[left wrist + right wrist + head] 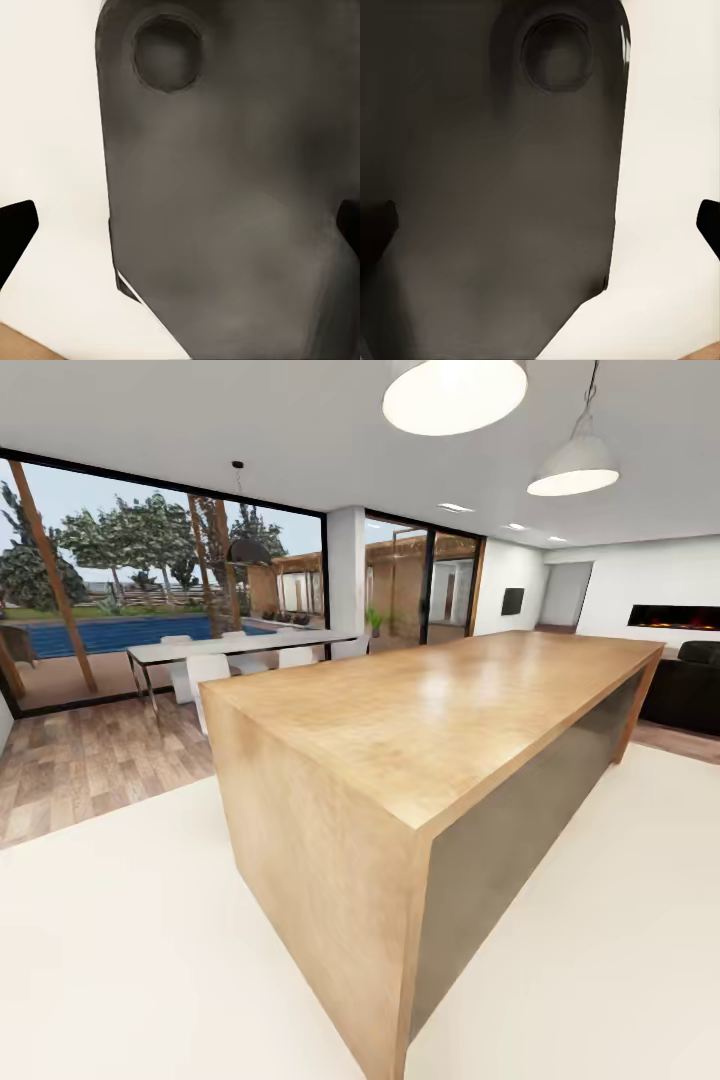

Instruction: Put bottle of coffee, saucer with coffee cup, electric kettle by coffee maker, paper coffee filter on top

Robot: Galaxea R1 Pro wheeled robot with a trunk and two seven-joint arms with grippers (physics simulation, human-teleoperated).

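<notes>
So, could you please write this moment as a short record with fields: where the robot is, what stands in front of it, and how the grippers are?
place: open-plan room, white floor
in front: long wooden island, one corner nearest the camera
island top: bare wood
further back: white dining table with white chairs, before glass walls
outside: pool and trees
overhead: pendant lamps
far right: lit wall fireplace, dark sofa
left gripper: fingertips wide apart, nothing between
right gripper: same, open
wrist views: dark robot body part close ahead
</notes>
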